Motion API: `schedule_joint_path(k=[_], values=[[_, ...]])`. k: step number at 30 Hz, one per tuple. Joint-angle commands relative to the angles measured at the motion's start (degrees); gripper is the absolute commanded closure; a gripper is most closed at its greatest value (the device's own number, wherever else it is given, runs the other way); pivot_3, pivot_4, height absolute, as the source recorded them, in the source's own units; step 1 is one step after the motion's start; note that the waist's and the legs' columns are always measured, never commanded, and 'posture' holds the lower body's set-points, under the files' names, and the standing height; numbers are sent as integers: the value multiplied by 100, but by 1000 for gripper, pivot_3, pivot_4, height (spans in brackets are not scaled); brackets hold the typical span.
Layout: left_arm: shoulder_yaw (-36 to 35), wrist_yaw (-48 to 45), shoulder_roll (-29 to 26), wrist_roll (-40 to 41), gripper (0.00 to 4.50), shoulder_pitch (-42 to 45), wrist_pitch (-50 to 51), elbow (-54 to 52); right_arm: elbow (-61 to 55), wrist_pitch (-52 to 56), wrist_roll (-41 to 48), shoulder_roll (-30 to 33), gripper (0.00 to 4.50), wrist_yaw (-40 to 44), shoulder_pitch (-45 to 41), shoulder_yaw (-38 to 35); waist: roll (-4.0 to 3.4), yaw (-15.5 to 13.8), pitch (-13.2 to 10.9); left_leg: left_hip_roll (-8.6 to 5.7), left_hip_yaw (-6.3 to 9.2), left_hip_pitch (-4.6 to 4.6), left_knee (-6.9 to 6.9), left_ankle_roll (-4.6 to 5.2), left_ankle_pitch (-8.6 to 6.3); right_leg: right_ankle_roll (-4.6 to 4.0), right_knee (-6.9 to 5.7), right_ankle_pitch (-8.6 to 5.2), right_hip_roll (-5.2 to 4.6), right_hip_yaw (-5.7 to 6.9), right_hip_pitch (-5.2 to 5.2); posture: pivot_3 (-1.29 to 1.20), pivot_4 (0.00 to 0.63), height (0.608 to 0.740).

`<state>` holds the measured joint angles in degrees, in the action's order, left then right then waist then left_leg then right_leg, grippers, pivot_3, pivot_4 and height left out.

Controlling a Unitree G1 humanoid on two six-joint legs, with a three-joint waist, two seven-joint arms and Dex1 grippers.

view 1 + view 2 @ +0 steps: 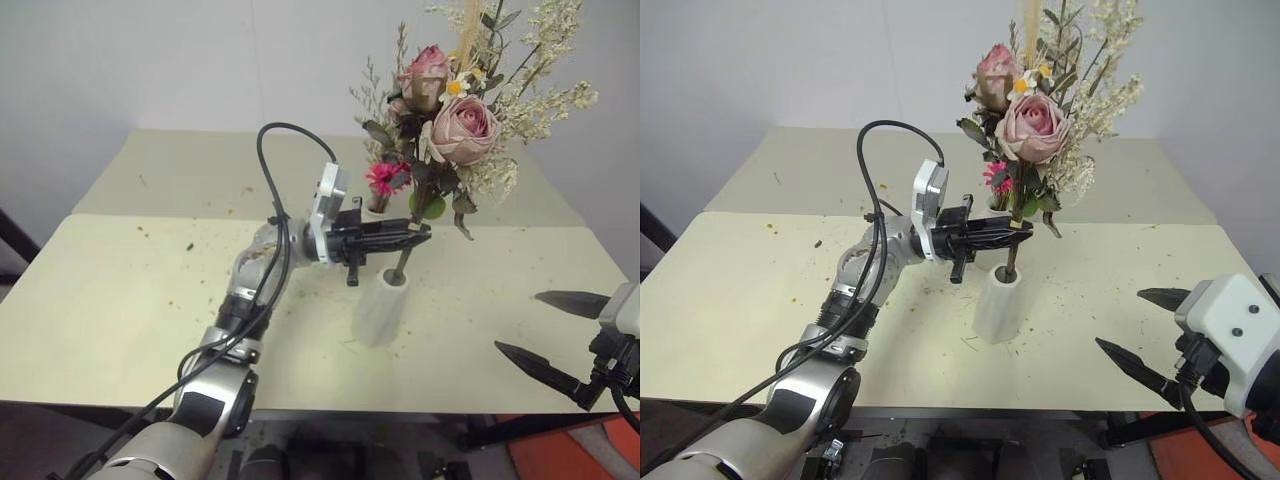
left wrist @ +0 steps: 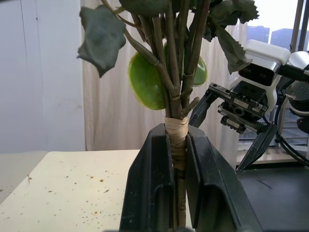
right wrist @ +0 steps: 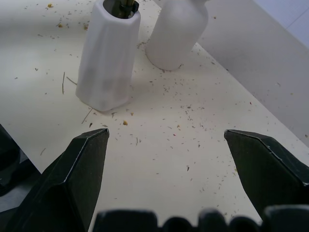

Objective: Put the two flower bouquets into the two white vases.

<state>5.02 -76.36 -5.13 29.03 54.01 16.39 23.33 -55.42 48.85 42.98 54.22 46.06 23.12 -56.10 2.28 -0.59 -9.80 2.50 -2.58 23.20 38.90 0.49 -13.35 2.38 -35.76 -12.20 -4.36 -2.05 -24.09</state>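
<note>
While the left gripper was clamped tight on the taped stems of the rose bouquet, the lower ends of those stems stood inside the mouth of the tapered white vase, near the middle of the cream table. Its black fingers pressed the stem bundle from both sides just above the vase's rim, and the bouquet rose upright, with pale pink roses, green leaves and cream sprigs spreading high over the table. Just behind that vase stood the rounded bottle-shaped vase, the two apart by a narrow gap, and the magenta gerbera showed above it, behind the rose stems; whether its stem sat in the neck could not be told. At the table's near right corner, well apart from both vases, the right gripper hung with its fingers spread wide and nothing between them. Small plant crumbs lay scattered over the tabletop.
</note>
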Motion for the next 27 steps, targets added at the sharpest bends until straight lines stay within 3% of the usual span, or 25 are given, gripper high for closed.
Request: schedule_joint_path(k=[1, 10, 27], values=[[-10, 105, -16, 12, 4396, -30, 108, -140, 2, -150, -97, 24, 0, -18, -49, -43, 0, 0, 0, 0, 0, 0, 0, 0, 0, 5, 0, -3, 0, 0, 0, 0, 150, 740], [-255, 291, -68, 353, 4396, -84, 358, -655, 44, -210, -173, 28, 0, -11, -99, 68, -1, 3, 0, 0, 1, 3, 0, 0, 0, 22, -1, -13, 0, -1, -5, 0, 150, 740], [16, 353, -86, 142, 4396, -360, 234, -730, 112, -251, -332, -3, 0, 46, -196, 192, -2, 0, 1, 0, 1, 4, 0, 0, 0, 23, -1, -14, 0, 0, -5, 0, 150, 740]])
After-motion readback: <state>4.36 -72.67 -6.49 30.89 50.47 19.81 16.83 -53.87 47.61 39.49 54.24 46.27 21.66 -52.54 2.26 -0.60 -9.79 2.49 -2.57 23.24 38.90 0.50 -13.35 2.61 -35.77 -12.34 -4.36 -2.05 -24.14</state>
